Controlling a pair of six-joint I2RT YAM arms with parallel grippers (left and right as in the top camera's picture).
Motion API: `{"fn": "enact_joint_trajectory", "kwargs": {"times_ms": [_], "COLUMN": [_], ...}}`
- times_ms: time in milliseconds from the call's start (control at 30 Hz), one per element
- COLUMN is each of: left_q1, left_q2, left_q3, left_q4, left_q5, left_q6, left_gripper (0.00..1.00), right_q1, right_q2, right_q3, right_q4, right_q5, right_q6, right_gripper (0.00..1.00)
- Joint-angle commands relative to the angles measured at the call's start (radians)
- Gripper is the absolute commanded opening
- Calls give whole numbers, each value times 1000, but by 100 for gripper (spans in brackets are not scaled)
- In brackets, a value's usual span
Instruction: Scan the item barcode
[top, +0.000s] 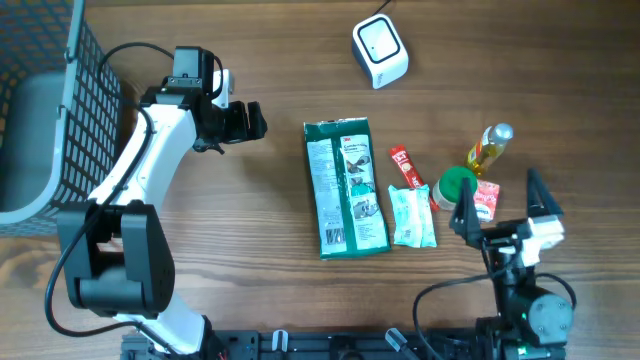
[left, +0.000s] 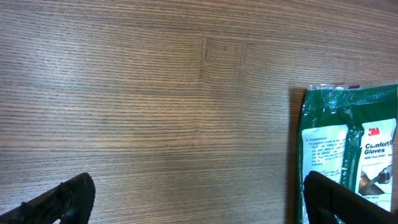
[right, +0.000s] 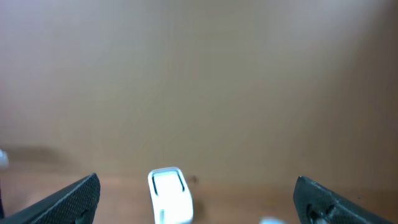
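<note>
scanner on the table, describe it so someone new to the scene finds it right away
Start at the big green glove pack in the middle of the wooden table. Past its far end, toward the table's back edge, the scanner sits alone. It is the only white, rounded box here, with a square window on its face.

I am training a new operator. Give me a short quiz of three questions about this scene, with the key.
1. True or false: the white scanner lies apart from the green glove package.
2. In the overhead view, the wire basket stands at which edge? A left; B right; C bottom.
3. Fill in: the left gripper and the right gripper both stand ____.
Key: 1 true; 2 A; 3 open.
</note>
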Motion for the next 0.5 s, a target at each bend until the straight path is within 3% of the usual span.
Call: {"fn": "enact_joint_trajectory", "kwargs": {"times_ms": [0,67,467], "left_q1": [3,3,3], "left_q2": [-4,-4,-4], "left_q3": [6,6,6], "left_q4": [3,3,3], "left_q5": [1,1,1], "left_q6": [2,2,2], "left_gripper": [100,100,100], "right_q1": [-6,-6,-6], "right_q2": [-10,-10,-9], "right_q3": [-3,-3,-3], "right_q4": [-154,-259,-265], "right_q5": [-16,-16,-16], "right_q6": [-13,-13,-20], "right_gripper": [100,100,100]}}
